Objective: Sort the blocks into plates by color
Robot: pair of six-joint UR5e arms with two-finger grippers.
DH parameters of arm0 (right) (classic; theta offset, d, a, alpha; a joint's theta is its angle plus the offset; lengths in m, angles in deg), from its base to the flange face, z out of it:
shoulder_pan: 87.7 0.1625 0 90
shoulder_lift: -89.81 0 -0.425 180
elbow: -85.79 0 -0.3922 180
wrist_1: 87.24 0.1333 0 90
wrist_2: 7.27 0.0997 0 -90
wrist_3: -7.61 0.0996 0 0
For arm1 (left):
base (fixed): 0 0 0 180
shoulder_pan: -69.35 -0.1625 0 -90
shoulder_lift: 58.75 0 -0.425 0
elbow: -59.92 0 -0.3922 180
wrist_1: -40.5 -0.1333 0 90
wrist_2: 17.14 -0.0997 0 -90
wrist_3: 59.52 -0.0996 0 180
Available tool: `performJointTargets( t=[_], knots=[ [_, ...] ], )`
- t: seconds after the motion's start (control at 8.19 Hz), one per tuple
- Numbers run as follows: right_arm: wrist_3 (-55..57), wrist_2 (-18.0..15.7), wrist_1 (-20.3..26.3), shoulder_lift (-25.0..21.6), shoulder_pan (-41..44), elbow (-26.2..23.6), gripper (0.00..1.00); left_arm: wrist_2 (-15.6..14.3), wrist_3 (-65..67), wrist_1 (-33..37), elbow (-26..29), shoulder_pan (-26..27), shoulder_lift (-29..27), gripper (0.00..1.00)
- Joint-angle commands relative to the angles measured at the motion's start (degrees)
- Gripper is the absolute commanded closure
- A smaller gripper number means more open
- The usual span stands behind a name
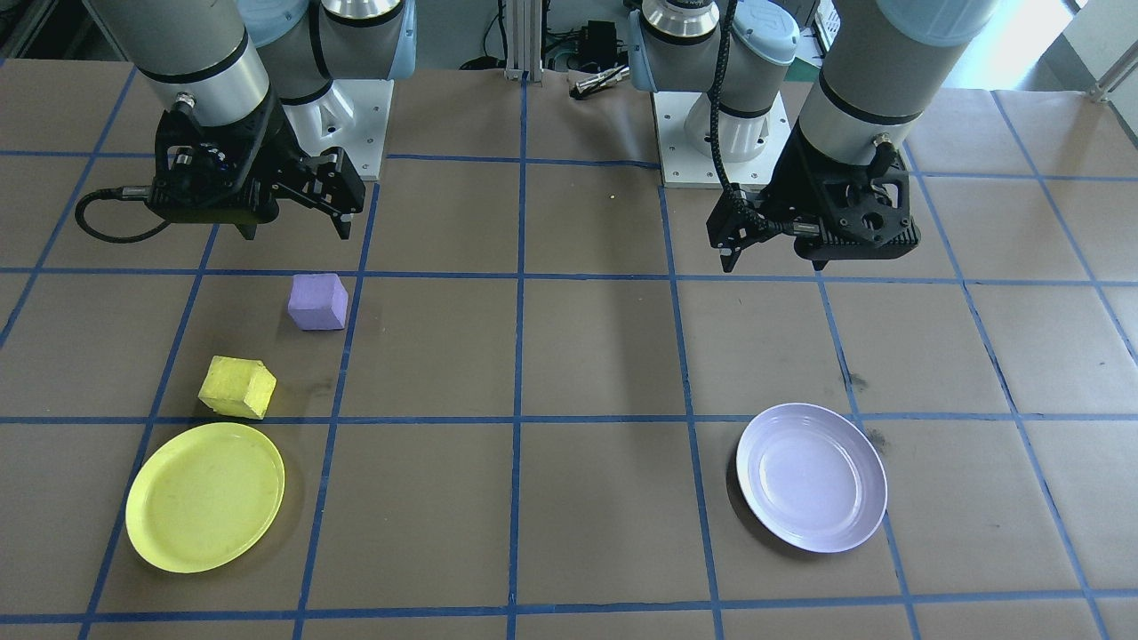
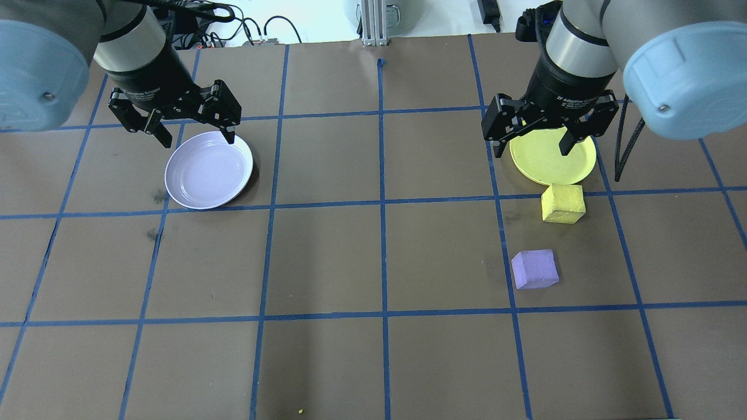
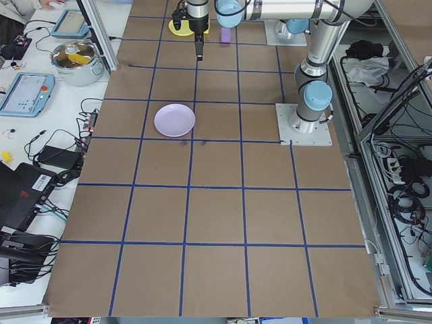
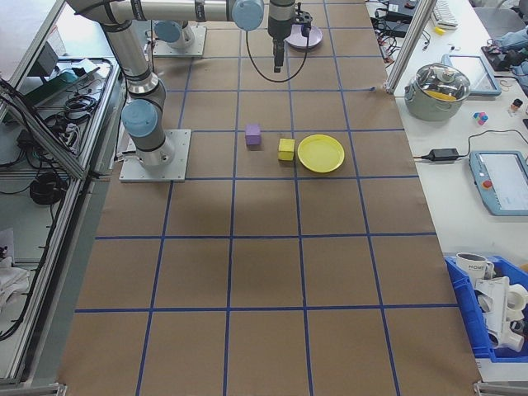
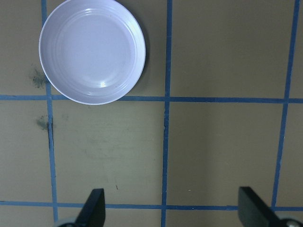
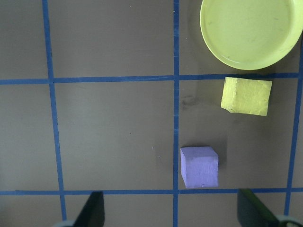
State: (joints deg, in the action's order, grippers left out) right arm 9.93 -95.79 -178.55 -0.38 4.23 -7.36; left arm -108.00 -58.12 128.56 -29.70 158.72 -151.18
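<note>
Fingers of both grippers spread wide, nothing held, hung high. Yellow block [image 2: 562, 203] just beside yellow plate [image 2: 552, 157]; purple block [image 2: 534, 269] well apart from lavender plate [image 2: 209, 170]; none sorted.

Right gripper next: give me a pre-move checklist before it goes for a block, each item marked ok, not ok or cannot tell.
1. Right gripper open and empty: ok.
2. Left gripper open, holding nothing: ok.
3. Yellow block free on the table beside the yellow plate, not on it: ok.
4. Purple block apart from the yellow block, room for fingers: ok.
5. Lavender plate empty, but across the table on the left arm's side; right arm's reach to it: cannot tell.
6. Yellow plate empty and ready: ok.
</note>
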Motion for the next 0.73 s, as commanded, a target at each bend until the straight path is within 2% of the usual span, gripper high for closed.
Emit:
performJointTargets(
  t=[0.0,0.12,0.24,0.37,0.49,0.61],
  knots=[
    [-0.4,0.5,-1.6,3.2,-6.8,0.2,0.0,0.2,0.0,0.0,0.3,0.0,-0.1,0.0],
    [-1.2,0.2,-7.2,6.7,-9.4,0.0,0.0,0.2,0.0,-0.1,-0.3,0.0,0.0,0.0],
    [-2.3,0.3,-10.7,10.9,-10.4,0.1,0.0,0.1,0.0,-0.1,0.0,0.0,-0.1,0.0],
    [-3.8,-2.9,-13.7,14.4,-11.7,-0.2,0.0,0.0,0.0,0.0,0.0,0.0,0.0,0.0],
    [-5.7,-6.1,-13.5,16.6,-13.7,-0.4,0.0,0.0,0.0,0.0,-0.4,0.0,0.7,0.0],
    [-5.4,-6.2,-13.5,16.9,-14.9,-3.1,0.0,0.0,0.0,0.0,-0.5,0.0,0.8,0.0]
  ],
)
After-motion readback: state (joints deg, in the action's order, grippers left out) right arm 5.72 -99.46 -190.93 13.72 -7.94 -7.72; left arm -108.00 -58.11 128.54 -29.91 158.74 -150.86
